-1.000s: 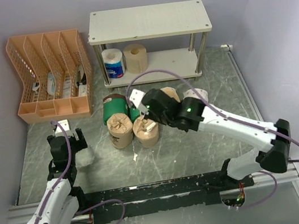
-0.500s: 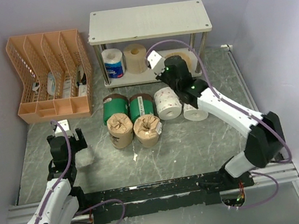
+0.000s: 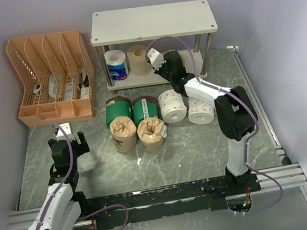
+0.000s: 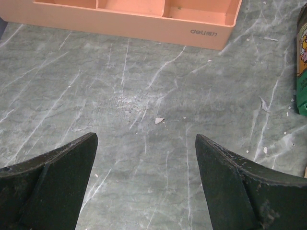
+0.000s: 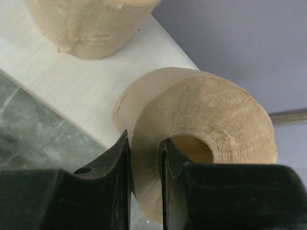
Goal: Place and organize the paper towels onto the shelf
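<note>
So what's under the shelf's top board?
A blue-and-white roll, a tan roll, and the right tool gripping a second tan roll. The top board covers whatever sits farther back.

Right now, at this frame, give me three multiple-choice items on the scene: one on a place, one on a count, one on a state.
1. Where is the right gripper? A) at the shelf, by its lower tier B) above its top board C) parked by its own base
2. How many green-wrapped rolls are on the table? A) one B) two C) four
3. What is the left gripper like? A) shut on a roll B) open, empty C) shut, empty

Key: 1 A, its fingers pinch the wall of a tan roll at the lower board. 2 B, a pair sits side by side. 3 B, its fingers stand apart with bare table between them.
</note>
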### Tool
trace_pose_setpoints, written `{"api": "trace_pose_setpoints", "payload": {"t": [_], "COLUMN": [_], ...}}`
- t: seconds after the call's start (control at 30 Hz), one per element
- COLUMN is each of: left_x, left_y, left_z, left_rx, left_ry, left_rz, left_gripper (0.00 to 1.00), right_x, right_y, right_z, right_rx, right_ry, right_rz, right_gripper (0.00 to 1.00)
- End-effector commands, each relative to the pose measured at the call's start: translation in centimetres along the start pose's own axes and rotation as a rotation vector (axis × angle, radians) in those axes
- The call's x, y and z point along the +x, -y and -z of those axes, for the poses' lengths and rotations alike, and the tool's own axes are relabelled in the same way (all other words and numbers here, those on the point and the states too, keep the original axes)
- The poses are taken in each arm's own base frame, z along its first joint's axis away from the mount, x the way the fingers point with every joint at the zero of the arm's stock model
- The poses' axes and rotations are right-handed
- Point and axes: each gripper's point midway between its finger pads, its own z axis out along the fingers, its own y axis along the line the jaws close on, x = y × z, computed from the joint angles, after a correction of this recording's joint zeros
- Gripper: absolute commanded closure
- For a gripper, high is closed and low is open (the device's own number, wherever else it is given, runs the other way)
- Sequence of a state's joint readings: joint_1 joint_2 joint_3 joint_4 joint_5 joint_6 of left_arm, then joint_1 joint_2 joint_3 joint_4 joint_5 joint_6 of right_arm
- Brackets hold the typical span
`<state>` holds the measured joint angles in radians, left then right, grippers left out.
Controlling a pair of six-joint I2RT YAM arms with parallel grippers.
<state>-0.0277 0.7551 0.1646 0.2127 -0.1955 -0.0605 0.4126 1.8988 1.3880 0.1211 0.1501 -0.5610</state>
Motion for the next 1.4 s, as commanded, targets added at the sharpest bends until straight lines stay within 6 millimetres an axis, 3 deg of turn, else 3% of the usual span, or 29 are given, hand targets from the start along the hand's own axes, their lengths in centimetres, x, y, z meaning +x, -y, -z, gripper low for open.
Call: {"api": "trace_pose_setpoints", "payload": {"t": [0.0,0.17,0.27,0.73,0.9,1.03,1.13,1.23,1.37], "left_x": [-0.6,-0.5,-0.5,-0.5,-0.4,-0.5,-0.4,-0.4,-0.3], "left_y": [0.0,0.0,0.0,0.0,0.0,0.0,0.0,0.2,0.2], "left_z": [-0.1,-0.1,-0.2,-0.2,-0.2,-0.2,-0.2,-0.2,-0.2], "left_rx": [0.0,0.0,-0.003,-0.004,-0.005,-0.006,-0.005,0.0,-0.001], "left_ry": [0.024,0.024,0.02,0.016,0.014,0.016,0.013,0.012,0.01], "left_rz": [0.012,0.012,0.013,0.01,0.009,0.011,0.008,0.002,-0.002], "left_gripper": [0.06,0.06,0.06,0.06,0.06,0.06,0.06,0.06,0.06], "right_x": [-5.2,-5.3,-4.9,-7.1,-10.1,-10.4,-7.5,-3.5,0.8], "right_y": [2.6,2.3,2.1,1.3,2.6,3.5,5.5,6.7,5.0], "right_z": [-1.4,-3.5,-4.4,-3.3,-0.1,4.5,7.3,8.7,10.1], "right_rx": [0.088,0.096,0.114,0.091,0.118,0.184,0.349,0.512,0.52], "right_ry": [0.176,0.172,0.162,0.25,0.328,0.353,0.325,0.234,0.115], "right_rz": [-0.005,-0.01,-0.007,0.006,0.008,-0.086,-0.243,-0.335,-0.383], "right_gripper": [1.0,1.0,0.81,0.31,0.24,0.23,0.21,0.2,0.19]}}
